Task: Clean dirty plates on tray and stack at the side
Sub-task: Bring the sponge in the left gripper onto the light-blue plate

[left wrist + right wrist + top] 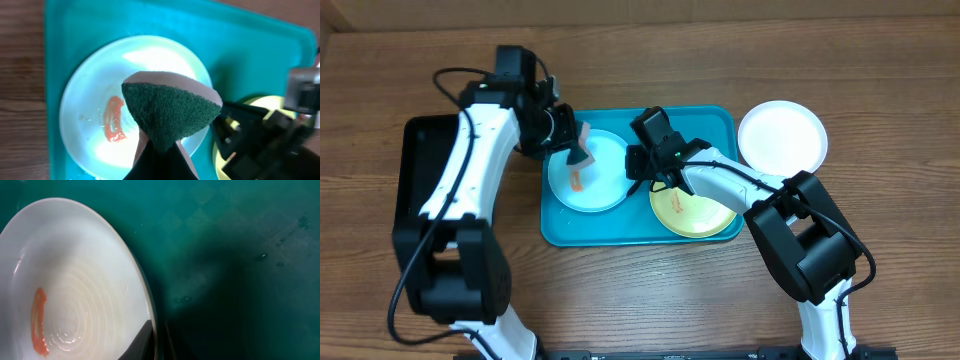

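The turquoise tray [620, 232] holds a light blue plate [605, 185] with an orange smear [577, 181] and, to its right, a yellow-green plate [700, 215]. A white plate [782, 137] lies on the table beside the tray's right end. My left gripper [575, 150] is shut on a green-faced sponge [170, 112], which hangs over the blue plate [95, 90] just behind the smear [114, 120]. My right gripper [638, 170] is shut on that plate's right rim. In the right wrist view, the rim [150, 310] runs between the fingers.
A black rectangular tray [415, 160] sits under my left arm at the table's left. The right arm reaches across the yellow-green plate. Bare wooden table [880, 80] surrounds the turquoise tray.
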